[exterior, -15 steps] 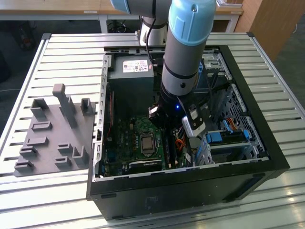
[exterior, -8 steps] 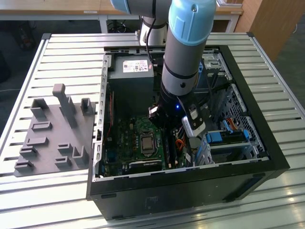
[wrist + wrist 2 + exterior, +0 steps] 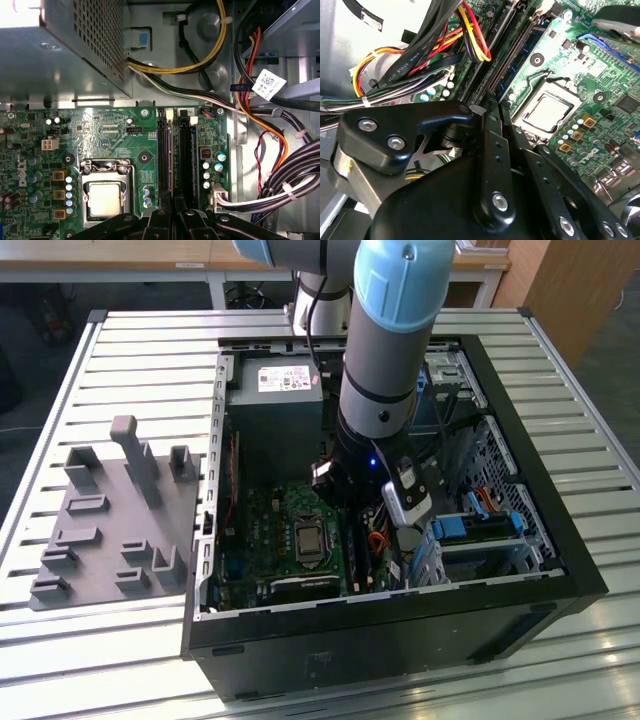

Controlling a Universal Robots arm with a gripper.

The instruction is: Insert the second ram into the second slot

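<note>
Inside the open computer case (image 3: 560, 540), hand (image 3: 173, 200) clenched on the second ram (image 3: 173, 165), thin stick between fingertips, over memory slots (image 3: 183, 150).

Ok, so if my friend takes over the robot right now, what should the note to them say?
Gripper: shut on the thin ram stick, down inside the computer case.
Where: it sits right over the two long memory slots, next to the processor socket.
Second ram: it is between the fingertips, and the gripper covers the near end of the slots.
Done: the arm is at the slots.
Left: the pictures do not settle whether the second ram is seated in the second slot, so treat the job as unfinished.
</note>
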